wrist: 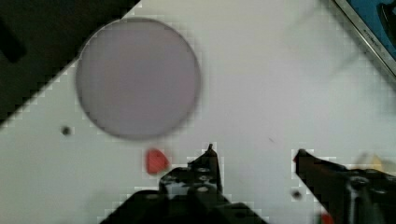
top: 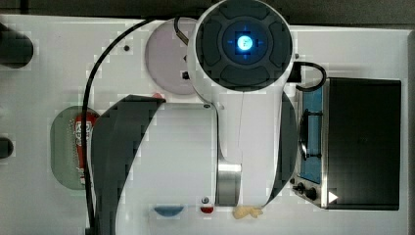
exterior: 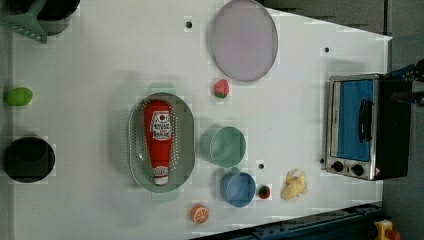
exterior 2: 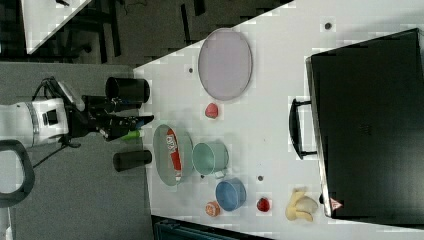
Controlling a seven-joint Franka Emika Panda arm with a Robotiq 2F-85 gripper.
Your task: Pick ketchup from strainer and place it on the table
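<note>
Where arm (top: 230,122) looms, ketchup (top: 81,128) is half-hidden.

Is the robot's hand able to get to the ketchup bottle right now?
Probably yes. The ketchup lies uncovered on top in the strainer, nothing on it. The hand is open and empty, well above the table, near the plate.

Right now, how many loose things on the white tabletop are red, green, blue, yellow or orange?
Red: 3, ketchup bottle, strawberry, small strawberry
Green: 4, strainer, cup, lime, spatula
Blue: 1, cup
Yellow: 1, banana
Orange: 1, orange slice
Total: 10
</note>
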